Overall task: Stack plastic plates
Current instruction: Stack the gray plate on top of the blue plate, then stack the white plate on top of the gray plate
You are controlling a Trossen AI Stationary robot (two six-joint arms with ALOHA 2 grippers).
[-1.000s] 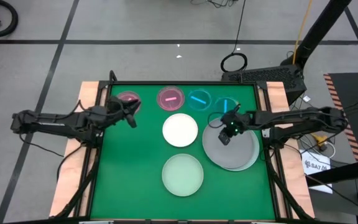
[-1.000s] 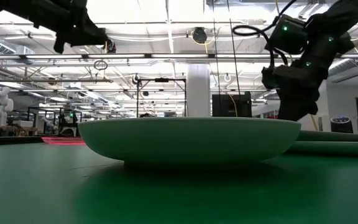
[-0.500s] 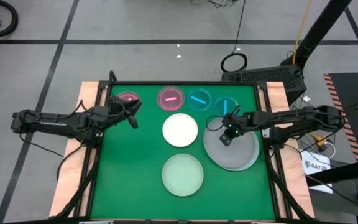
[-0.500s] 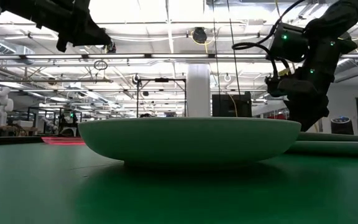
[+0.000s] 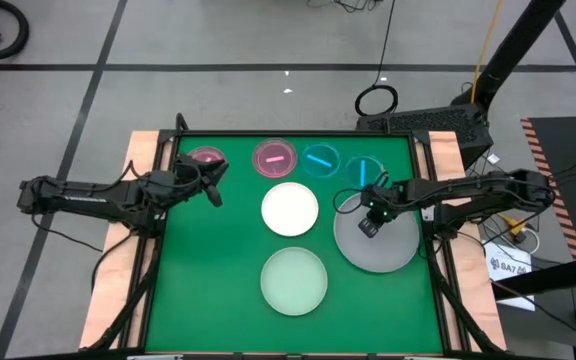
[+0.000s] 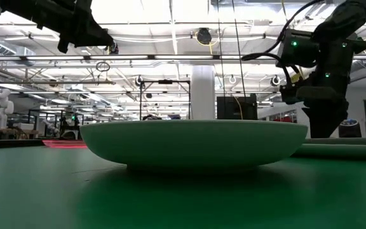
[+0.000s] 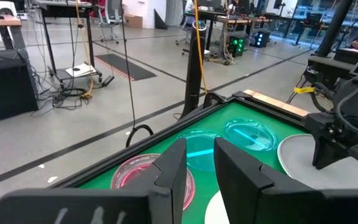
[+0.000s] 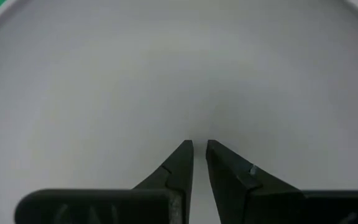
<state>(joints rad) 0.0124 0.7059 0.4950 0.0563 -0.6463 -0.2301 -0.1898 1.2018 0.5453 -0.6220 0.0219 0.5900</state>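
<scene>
Right gripper (image 5: 367,226) points down at the grey plate (image 5: 378,245) on the desk's (image 5: 218,290) right side, its fingers (image 8: 180,163) almost shut and holding nothing. Left gripper (image 5: 213,183) hangs near the far left pink plate (image 5: 204,158), fingers (image 7: 174,167) a little apart, empty.

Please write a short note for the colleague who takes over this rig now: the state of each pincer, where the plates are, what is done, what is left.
Left pincer: open, empty, hanging near the pink plate at the back left.
Right pincer: nearly shut, empty, over the grey plate.
Plates: grey plate sits on the mint plate; second pink plate and two blue plates along the back; white plate in the middle; green plate in front.
Done: two large plates stacked.
Left: stack the other six.
</scene>
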